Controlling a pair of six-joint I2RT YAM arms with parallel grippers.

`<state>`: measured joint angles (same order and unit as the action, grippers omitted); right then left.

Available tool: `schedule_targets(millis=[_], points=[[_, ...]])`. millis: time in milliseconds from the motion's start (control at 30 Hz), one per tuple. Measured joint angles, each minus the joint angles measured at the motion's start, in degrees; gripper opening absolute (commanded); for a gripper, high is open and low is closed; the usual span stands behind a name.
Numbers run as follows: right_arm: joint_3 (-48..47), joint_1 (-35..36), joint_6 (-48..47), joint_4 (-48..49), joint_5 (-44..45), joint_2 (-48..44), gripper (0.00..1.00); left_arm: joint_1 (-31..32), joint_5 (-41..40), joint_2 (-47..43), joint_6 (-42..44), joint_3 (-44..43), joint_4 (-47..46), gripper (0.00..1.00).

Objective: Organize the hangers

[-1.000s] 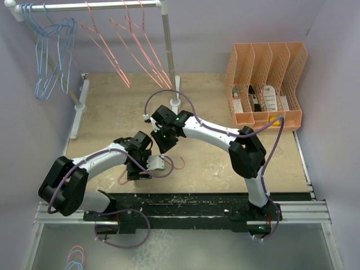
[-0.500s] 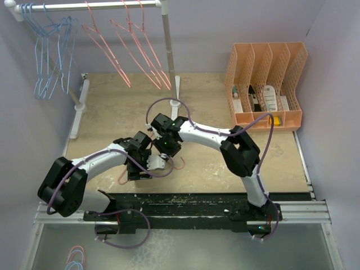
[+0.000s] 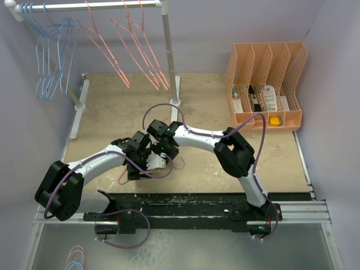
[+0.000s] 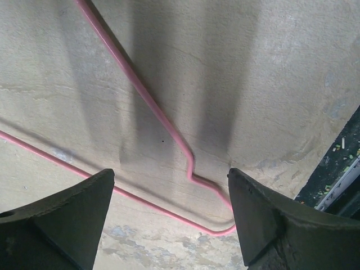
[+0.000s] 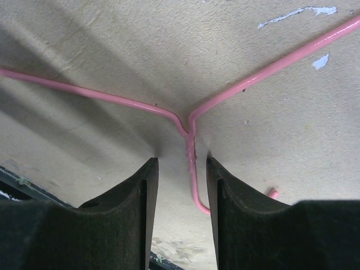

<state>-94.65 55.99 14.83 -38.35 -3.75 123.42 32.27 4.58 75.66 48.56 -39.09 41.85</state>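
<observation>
The pink hanger (image 5: 191, 147) is lying flat on the desk (image 5: 264, 140), its neck running between the fingers of the right pincer (image 5: 181, 164), which is standing released astride it. The left pincer (image 4: 170, 175) is hovering wide open over a bent corner, so the right is sitting nearer the hook.

No legible text, label or number anywhere in view.
</observation>
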Motion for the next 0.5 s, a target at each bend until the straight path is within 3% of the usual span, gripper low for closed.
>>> schedule_targets(millis=[67, 267, 500], points=[[-0.2, 0.2, 0.1, -0.1, 0.8, 0.1, 0.34, 0.0, 0.0, 0.0, 0.0, 0.0, 0.1, 0.86], [-0.7, 0.8, 0.5, -0.5, 3.7, 0.8, 0.00, 0.0, -0.1, -0.2, 0.0, 0.2, 0.0, 0.86], [-0.9, 1.1, 0.9, -0.7, 5.0, 1.0, 0.00, 0.0, -0.2, -0.3, 0.0, 0.7, -0.3, 0.89]])
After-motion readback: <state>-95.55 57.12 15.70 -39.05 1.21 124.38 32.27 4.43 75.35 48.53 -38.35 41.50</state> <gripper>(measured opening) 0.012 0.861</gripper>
